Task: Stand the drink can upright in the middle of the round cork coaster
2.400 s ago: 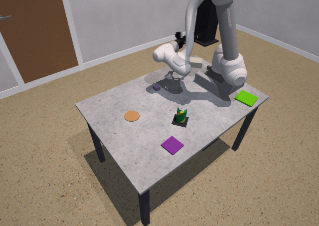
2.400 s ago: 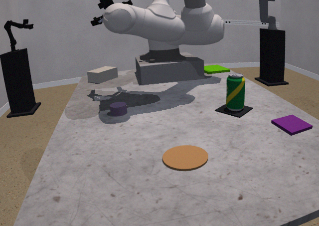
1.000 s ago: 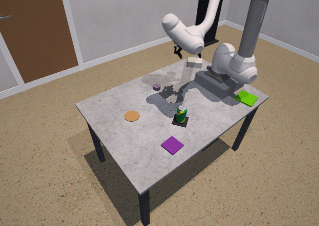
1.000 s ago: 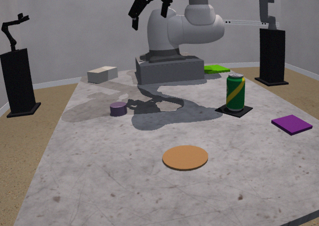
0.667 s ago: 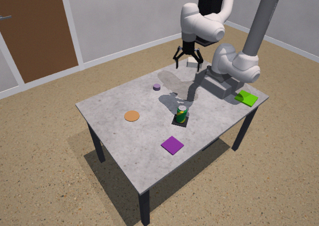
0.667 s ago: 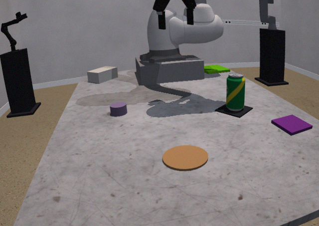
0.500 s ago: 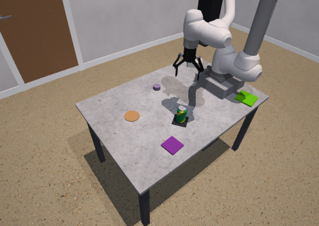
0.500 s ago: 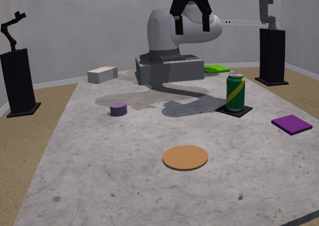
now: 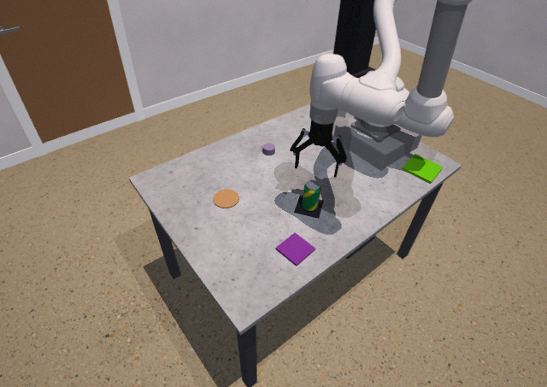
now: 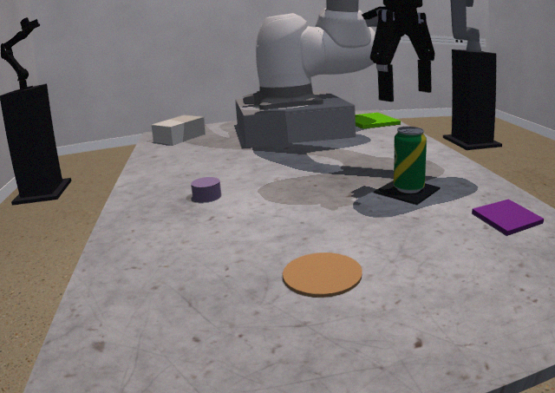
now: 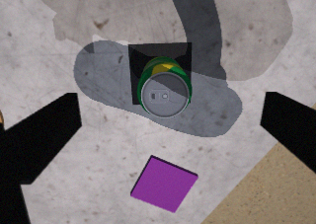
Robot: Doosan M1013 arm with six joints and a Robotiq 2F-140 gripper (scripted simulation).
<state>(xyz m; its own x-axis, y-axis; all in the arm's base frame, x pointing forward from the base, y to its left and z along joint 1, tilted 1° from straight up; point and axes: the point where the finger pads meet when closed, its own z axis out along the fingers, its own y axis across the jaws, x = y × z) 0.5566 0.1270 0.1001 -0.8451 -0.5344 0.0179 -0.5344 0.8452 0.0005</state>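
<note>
Looking near to far: we're going by the exterior view, front edge of the table backwards.
Round orange-tan cork coaster [image 10: 322, 273]: flat on the grey marbled table top [image 10: 179, 326], nearest us, nothing on it, so it's the drop spot waiting.
Flat purple square tile [image 10: 506, 215]: off to the right, not part of the job as far as we can tell.
Green drink can with a yellow diagonal stripe [image 10: 409, 159]: standing upright on a small black square coaster [image 10: 425, 193], well apart from the cork one. Silver lid with the pull tab faces straight up in the wrist view.
Black two-finger gripper [image 10: 404, 84]: hanging above the can, jaws spread wide, holding nothing. We reckon it's lined up to come down around the can.
Short purple cylinder [image 10: 205, 188]: left side, out of the way.
</note>
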